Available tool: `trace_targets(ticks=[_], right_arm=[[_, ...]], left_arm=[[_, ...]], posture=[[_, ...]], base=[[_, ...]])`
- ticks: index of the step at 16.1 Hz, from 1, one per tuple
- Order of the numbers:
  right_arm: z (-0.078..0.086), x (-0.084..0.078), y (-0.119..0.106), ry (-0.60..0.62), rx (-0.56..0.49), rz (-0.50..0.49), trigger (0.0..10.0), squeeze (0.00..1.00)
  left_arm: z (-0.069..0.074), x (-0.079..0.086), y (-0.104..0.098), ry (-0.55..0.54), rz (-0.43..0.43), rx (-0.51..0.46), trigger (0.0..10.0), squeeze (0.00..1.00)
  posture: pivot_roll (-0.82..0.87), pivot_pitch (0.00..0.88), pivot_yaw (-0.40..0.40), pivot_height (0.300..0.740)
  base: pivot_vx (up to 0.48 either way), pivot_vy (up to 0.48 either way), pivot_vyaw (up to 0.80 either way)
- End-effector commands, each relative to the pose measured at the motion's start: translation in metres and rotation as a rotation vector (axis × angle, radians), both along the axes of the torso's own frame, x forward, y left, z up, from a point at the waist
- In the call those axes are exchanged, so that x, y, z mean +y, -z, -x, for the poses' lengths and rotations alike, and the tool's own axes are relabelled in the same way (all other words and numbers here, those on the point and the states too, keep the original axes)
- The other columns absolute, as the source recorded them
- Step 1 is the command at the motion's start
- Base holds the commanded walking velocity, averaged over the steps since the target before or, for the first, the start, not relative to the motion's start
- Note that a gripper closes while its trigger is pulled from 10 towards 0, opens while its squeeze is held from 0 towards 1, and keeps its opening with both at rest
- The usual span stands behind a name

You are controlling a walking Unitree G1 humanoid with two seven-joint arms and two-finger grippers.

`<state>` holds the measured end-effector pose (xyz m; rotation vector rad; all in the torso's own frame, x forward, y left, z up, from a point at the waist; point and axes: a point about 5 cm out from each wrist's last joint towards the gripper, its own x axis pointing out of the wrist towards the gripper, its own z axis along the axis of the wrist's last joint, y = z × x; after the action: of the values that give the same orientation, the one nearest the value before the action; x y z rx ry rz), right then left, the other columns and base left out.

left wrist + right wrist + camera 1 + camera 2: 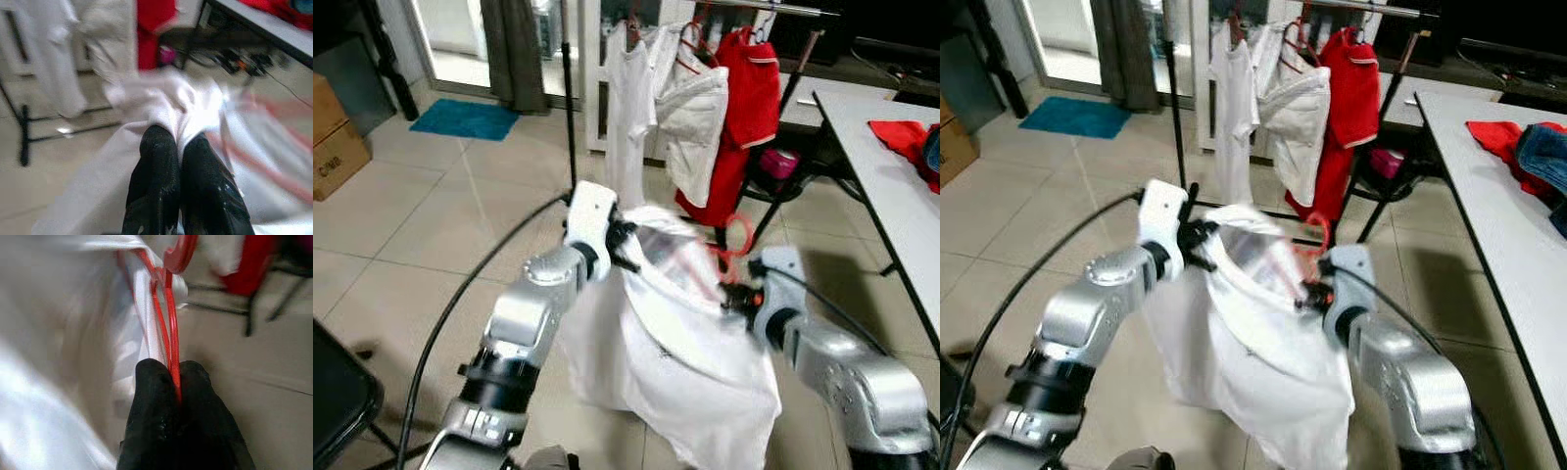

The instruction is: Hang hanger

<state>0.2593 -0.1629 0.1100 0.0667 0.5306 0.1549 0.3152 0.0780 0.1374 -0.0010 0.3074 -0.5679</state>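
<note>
So the red hanger [168, 328] is up in the air between the 2 arms, with a white shirt [675, 362] draped over it and hanging down toward the tile floor [411, 225]. Its long axis runs roughly from one gripper across to the other, and the hook end [736, 235] curls out on the robot's right side, pointing toward the clothes rack [773, 10].

The right gripper [173, 369] has its 2 black fingers pressed together on the hanger's thin red wire, with a fold of shirt hanging beside it. The wire comes straight out from between the fingertips and runs away from them up to the hook. The left gripper [178, 147] is pinching a bunched bit of white shirt fabric at the other end; its 2 fingers are squeezed close with the cloth poking out between them. I can't tell if there's hanger wire inside that pinch.

On the rack behind: 3 garments, 2 white ones [628, 108] and 1 red one [749, 98]. 1 white table [891, 186] sits on the right with red cloth [901, 137] on it, there's 1 blue mat [465, 119] by the door, and 1 cardboard box [333, 137] on the far left.
</note>
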Motion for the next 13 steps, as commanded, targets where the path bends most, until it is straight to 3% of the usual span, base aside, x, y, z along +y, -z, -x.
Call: trace_targets(ticks=[1, 2, 4, 7, 9, 10, 12, 13], right_arm=[[-0.011, -0.016, -0.012, 0.148, -0.091, 0.030, 10.0, 0.00], [-0.017, -0.020, -0.022, 0.229, -0.165, -0.002, 10.0, 0.00], [-0.023, -0.020, -0.032, 0.262, -0.225, -0.043, 10.0, 0.00], [-0.029, 0.000, -0.041, 0.089, -0.259, -0.053, 10.0, 0.00], [-0.027, 0.010, -0.039, 0.019, -0.254, -0.052, 10.0, 0.00], [-0.025, 0.014, -0.038, -0.016, -0.249, -0.047, 10.0, 0.00], [-0.024, 0.017, -0.036, -0.046, -0.243, -0.040, 10.0, 0.00], [-0.023, 0.017, -0.035, -0.051, -0.238, -0.039, 10.0, 0.00]], left_arm=[[0.005, -0.007, 0.000, 0.032, -0.003, 0.011, 0.0, 0.00], [0.006, -0.005, 0.002, 0.002, -0.009, 0.028, 0.0, 0.00], [0.006, -0.002, 0.006, -0.023, -0.018, 0.041, 0.0, 0.00], [-0.001, 0.010, 0.006, -0.108, -0.039, 0.005, 0.0, 0.00], [-0.005, 0.010, -0.001, -0.109, -0.016, -0.043, 0.0, 0.00], [-0.007, 0.008, -0.006, -0.100, -0.001, -0.066, 0.7, 0.00], [-0.010, 0.006, -0.012, -0.093, 0.012, -0.089, 0.9, 0.00], [-0.011, 0.005, -0.015, -0.090, 0.026, -0.106, 2.3, 0.00]], posture=[[-0.06, 0.005, -0.044, 0.740], [-0.06, 0.004, -0.046, 0.740], [-0.06, 0.004, -0.046, 0.740], [-0.05, 0.000, -0.053, 0.740], [-0.05, 0.000, -0.055, 0.740], [-0.05, 0.000, -0.056, 0.740], [-0.06, 0.000, -0.053, 0.740], [-0.06, 0.000, -0.053, 0.740]], base=[[0.000, 0.000, 0.00], [0.000, 0.000, 0.00], [0.000, 0.000, 0.00], [0.000, 0.000, 0.00], [0.000, 0.000, 0.00], [0.000, 0.000, 0.00], [0.000, 0.000, 0.00], [0.000, 0.000, 0.00]])
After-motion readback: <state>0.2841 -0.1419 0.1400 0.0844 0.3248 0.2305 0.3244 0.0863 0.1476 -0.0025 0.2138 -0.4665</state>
